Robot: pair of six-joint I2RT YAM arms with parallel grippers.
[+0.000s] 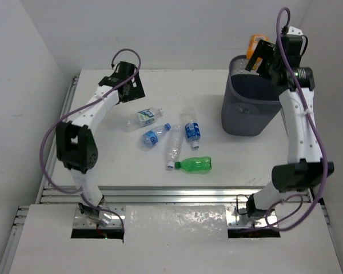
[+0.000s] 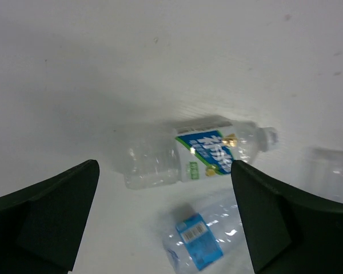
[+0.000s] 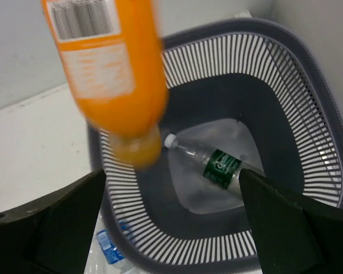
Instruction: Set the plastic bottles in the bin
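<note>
My right gripper (image 1: 262, 57) hangs over the dark grey mesh bin (image 1: 250, 108) with its jaws wide open (image 3: 172, 177). The orange bottle (image 3: 111, 74) is blurred, clear of both fingers, cap down over the bin's rim (image 3: 308, 63); it also shows in the top view (image 1: 255, 44). A clear bottle with a dark green label (image 3: 223, 167) lies on the bin's floor. My left gripper (image 1: 131, 88) is open and empty above the table (image 2: 164, 171). Below it lie a green-and-blue-labelled clear bottle (image 2: 208, 153) and a blue-labelled bottle (image 2: 203, 240).
Several bottles lie in the table's middle: two blue-labelled ones (image 1: 155, 136) (image 1: 191, 130), a clear one (image 1: 174, 147), the green-and-blue-labelled one (image 1: 144, 118) and a bright green one (image 1: 195, 165). White walls close the table at the left, back and right.
</note>
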